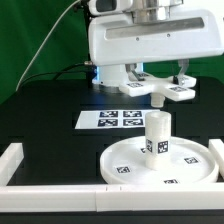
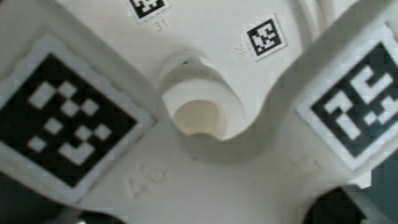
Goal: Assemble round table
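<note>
One round disc [image 1: 160, 160], one short cylinder [image 1: 157, 137] upright on its centre, one flat-armed piece [image 1: 160, 91] aloft: all white, tagged; the gripper [image 1: 158, 80] pinches the piece's arms [image 2: 196, 110]

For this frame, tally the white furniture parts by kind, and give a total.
Wide round disc: 1
Short thick cylinder, standing on the disc: 1
Flat-armed piece, under the gripper: 1
Total: 3
</note>
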`<control>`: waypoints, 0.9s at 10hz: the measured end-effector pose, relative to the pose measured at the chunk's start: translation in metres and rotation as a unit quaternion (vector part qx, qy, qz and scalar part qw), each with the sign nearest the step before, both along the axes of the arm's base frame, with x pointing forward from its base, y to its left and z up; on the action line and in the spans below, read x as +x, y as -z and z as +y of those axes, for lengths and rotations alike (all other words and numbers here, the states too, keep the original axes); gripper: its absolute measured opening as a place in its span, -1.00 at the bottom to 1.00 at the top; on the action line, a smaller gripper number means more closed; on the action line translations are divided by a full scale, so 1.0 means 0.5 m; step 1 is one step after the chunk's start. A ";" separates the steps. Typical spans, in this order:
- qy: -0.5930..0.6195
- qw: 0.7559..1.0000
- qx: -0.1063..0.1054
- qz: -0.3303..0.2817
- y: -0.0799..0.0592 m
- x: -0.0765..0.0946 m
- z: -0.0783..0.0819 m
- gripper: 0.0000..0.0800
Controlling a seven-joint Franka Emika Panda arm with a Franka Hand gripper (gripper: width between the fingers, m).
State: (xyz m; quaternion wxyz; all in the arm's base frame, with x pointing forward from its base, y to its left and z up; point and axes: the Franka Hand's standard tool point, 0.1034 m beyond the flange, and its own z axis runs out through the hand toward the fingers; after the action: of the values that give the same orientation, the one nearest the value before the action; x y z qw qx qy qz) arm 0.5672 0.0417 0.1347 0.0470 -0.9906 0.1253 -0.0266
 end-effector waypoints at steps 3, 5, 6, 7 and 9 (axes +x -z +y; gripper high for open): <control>-0.002 1.000 -0.005 0.003 0.022 -0.004 0.001 0.12; -0.003 1.000 -0.010 0.002 0.040 -0.010 0.002 0.12; -0.003 1.000 -0.011 0.005 0.046 -0.016 -0.001 0.12; -0.002 1.000 -0.012 0.006 0.050 -0.020 -0.003 0.12; -0.001 1.000 -0.018 -0.001 0.063 -0.020 -0.008 0.12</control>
State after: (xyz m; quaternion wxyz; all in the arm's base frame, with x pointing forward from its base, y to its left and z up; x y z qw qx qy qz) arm 0.5573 0.0377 0.1030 0.0297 -0.9915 0.1233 -0.0298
